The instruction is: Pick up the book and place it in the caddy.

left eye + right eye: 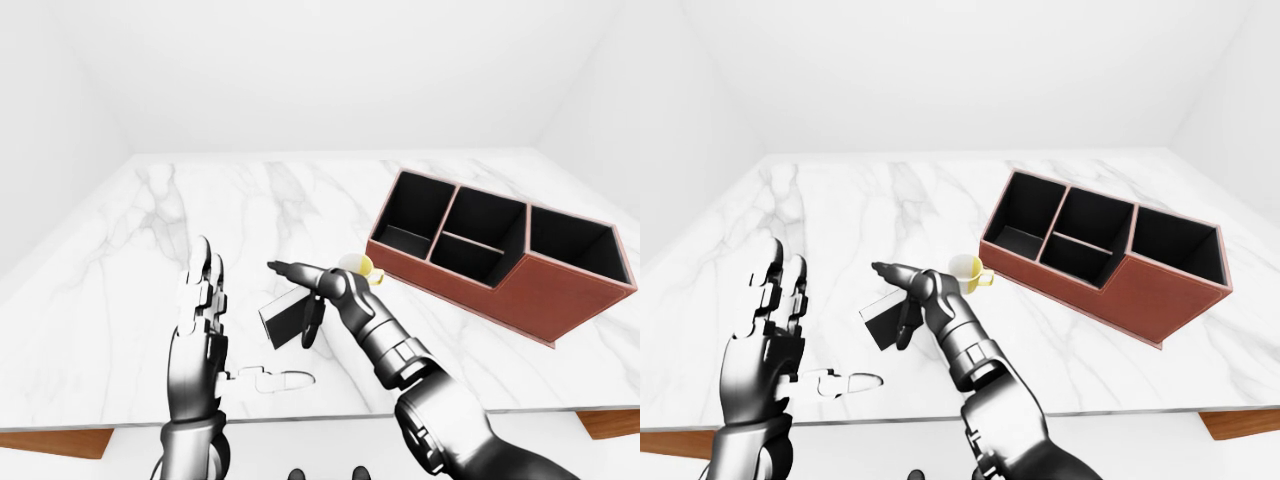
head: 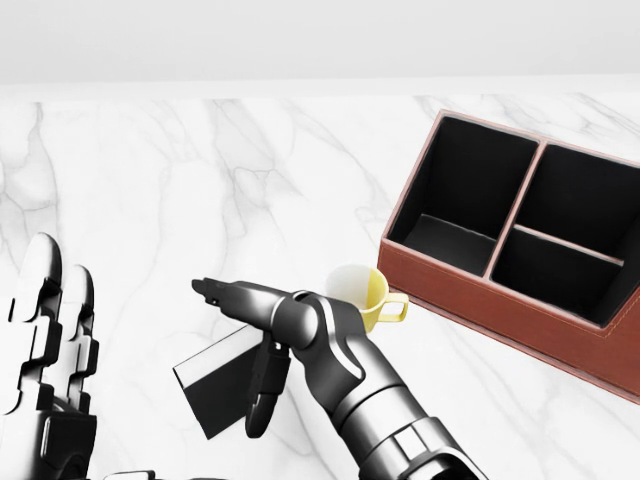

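The right hand (image 2: 250, 350) is reaching over the dark book (image 2: 218, 385), with one finger pointing out toward the head view's left and the other fingers hanging down across the book's right edge; the fingers are touching the cover, but whether they are truly gripping it is not clear. The book is lying low in the head view on the white marble tabletop (image 2: 200, 160), tilted, just left of the forearm. The left hand (image 1: 200, 320) is standing upright beside it at the left, fingers close together and holding nothing. A yellow cup (image 2: 362, 292) is sitting just right of the right hand's wrist. Beyond the cup, the brown caddy (image 1: 500, 285) is resting with its dark compartments showing.
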